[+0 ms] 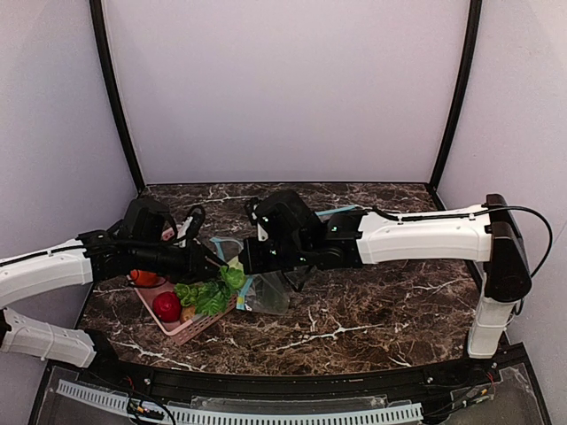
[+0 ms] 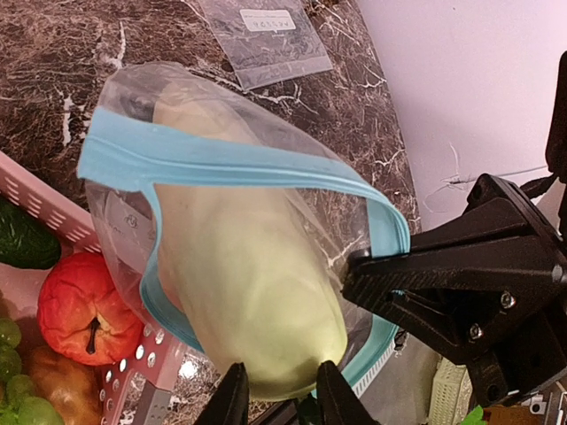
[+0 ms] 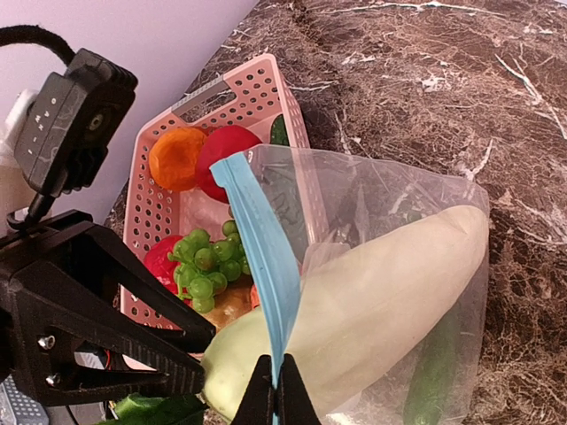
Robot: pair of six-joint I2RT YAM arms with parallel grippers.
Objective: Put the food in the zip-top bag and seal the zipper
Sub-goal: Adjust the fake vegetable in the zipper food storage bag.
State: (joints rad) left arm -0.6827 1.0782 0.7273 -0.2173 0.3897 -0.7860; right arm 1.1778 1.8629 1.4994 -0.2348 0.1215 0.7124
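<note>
The long pale piece point(image 2: 248, 274) is mostly inside the zip-top bag point(image 3: 390, 221), beside the pink basket point(image 3: 232, 80). The left gripper point(image 2: 279, 398) pinches its end. The right gripper point(image 3: 275, 394) pinches the open zipper point(image 3: 261, 257). More food point(image 3: 204, 261) waits in the basket.

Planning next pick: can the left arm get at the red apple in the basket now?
Probably not yet. The left gripper clasps the pale vegetable half inside the bag. The red apple lies uncovered in the basket, so it looks reachable after release.
</note>
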